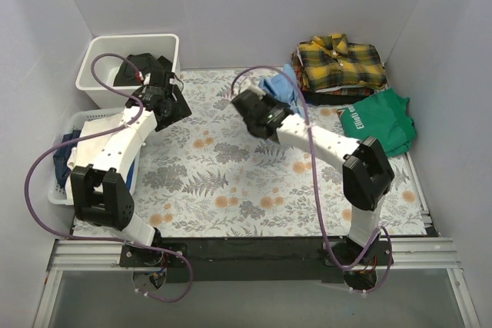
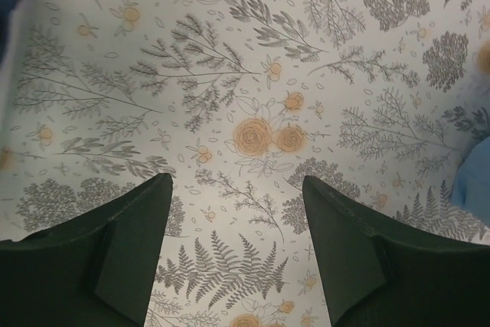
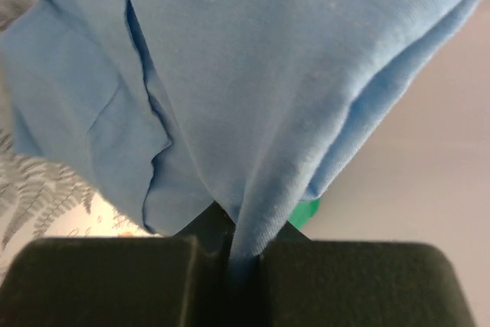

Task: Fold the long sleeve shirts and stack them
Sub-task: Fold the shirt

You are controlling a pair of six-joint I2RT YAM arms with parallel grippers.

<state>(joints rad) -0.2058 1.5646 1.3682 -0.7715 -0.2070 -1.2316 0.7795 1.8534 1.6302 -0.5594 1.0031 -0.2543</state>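
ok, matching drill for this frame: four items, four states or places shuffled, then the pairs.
1 plaid shirt
2 light blue shirt
3 green T-shirt
4 left gripper

A open above the floral cloth
B pinched in the right gripper
C folded, far right corner
D lying loose, middle of the right side

Pairs: 1-C, 2-B, 3-D, 4-A

A flat table covering printed with grey ferns and orange flowers has a white rectangular plastic tub containing a black garment at its rear left corner, a white slatted laundry basket of mixed cloth along its left edge, and a green T-shirt with white lettering lying crumpled at its right edge.
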